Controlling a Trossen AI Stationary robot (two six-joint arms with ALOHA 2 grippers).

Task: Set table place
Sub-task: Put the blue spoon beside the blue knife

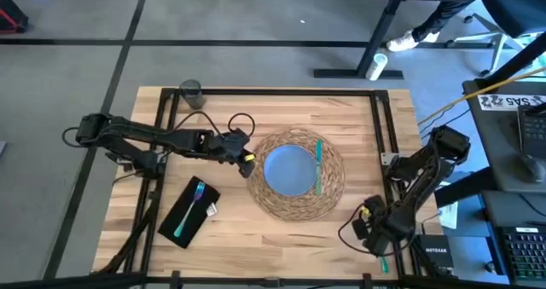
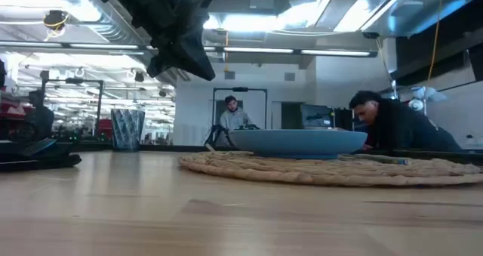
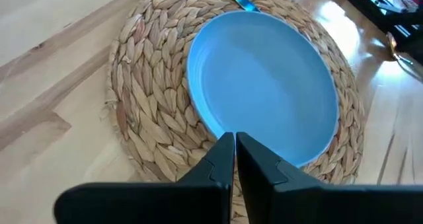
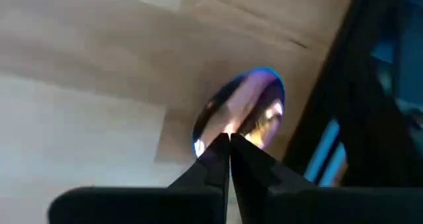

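Observation:
The round woven placemat [image 1: 296,176] lies mid-table with the blue plate [image 1: 290,170] on it. A green utensil [image 1: 318,165] rests on the mat right of the plate. The black napkin [image 1: 189,210] lies near left with the teal fork [image 1: 193,204] on top. The grey glass [image 1: 190,93] stands at the far left. My left gripper [image 3: 232,145] hangs shut and empty above the mat's left edge, well off the table in the low view [image 2: 177,41]. My right gripper [image 4: 229,141] is at the near right corner [image 1: 375,234], shut on a shiny spoon [image 4: 244,112]. My right gripper pinches the spoon between its two fingertips just where the bowl [image 4: 228,128] narrows; the bowl sticks out beyond the tips over the wood. The fingers hide the handle in the wrist view. Whether the spoon is clear of the table I cannot tell.
Black frame bars [image 1: 382,127] run along the tabletop's left, right and far sides. A cable [image 1: 241,118] loops by the left arm. People sit in the room beyond the table [image 2: 392,124]. Bare wood [image 1: 281,246] lies between napkin and right gripper.

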